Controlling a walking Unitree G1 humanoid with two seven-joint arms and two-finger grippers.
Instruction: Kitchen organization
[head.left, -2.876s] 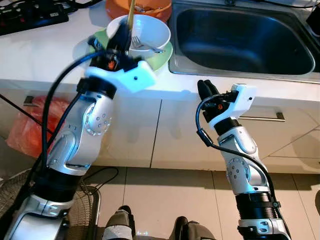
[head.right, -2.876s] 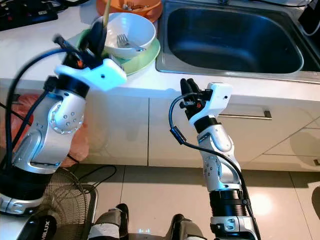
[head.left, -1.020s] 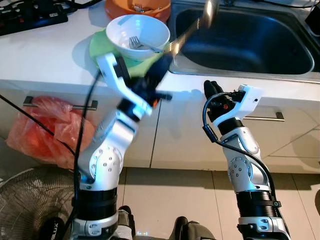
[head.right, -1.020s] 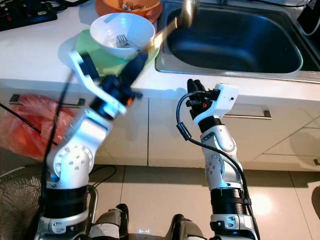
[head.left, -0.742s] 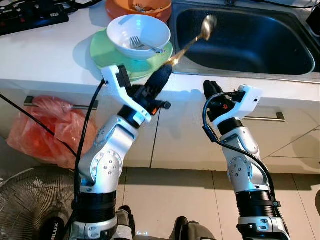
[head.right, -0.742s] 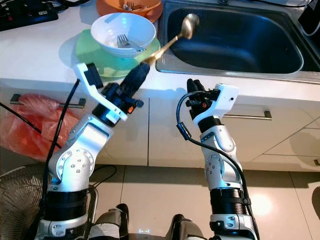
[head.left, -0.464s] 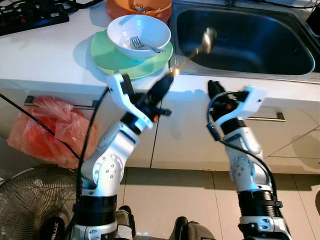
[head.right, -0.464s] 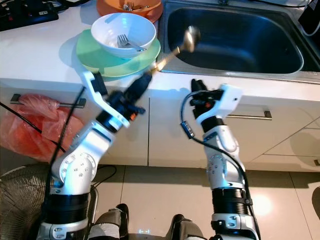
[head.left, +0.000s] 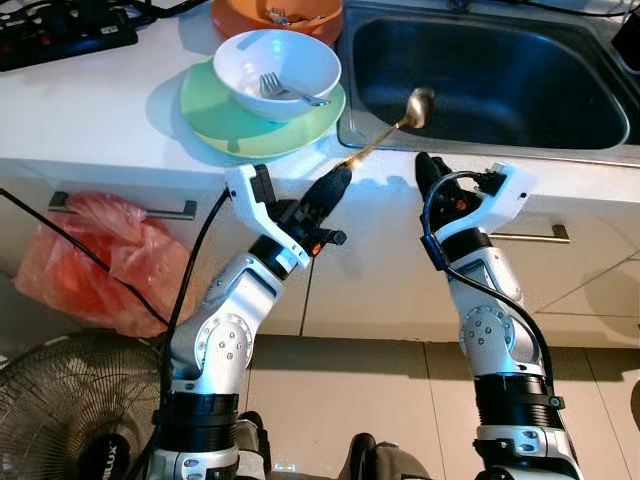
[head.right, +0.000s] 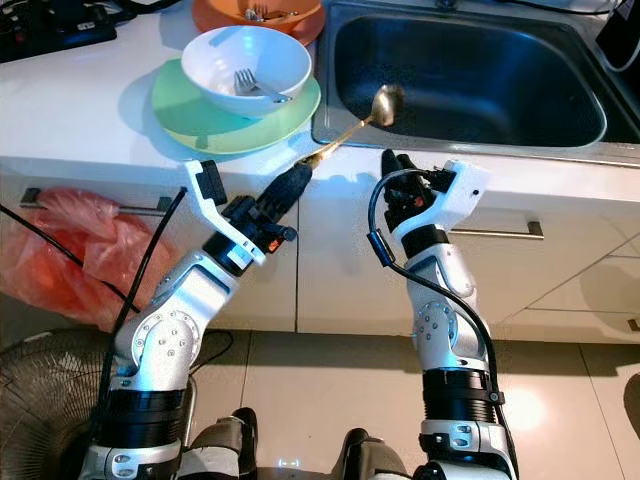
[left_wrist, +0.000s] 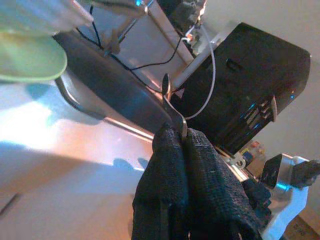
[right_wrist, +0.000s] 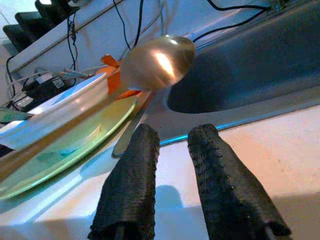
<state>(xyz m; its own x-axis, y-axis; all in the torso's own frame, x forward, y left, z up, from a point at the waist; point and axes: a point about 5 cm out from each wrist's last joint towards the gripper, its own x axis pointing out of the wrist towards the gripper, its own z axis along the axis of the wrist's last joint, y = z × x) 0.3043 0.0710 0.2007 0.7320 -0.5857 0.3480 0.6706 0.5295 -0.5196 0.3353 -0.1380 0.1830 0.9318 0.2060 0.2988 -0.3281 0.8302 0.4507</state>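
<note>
White kitchen counter (head.left: 90, 110), head views: left gripper (head.left: 333, 186) has carried the long-handled gold metal spoon (head.left: 385, 126) from the white ceramic bowl (head.left: 278, 60) to the stainless steel sink (head.left: 480, 75).
Left wrist view: black fingers (left_wrist: 172, 165) clamped on the handle; right wrist view: right gripper (right_wrist: 170, 150), jaws apart, waits beneath the spoon, so a handover or sink drop looks likely.

Both head eyes look steeply down over the white table (head.left: 90, 110) edge and steel sink (head.left: 490, 80). Each wrist camera looks close along its black fingers; both share that sink.

White cabinets (head.left: 380, 280) above a beige tiled floor (head.left: 340, 385).
</note>
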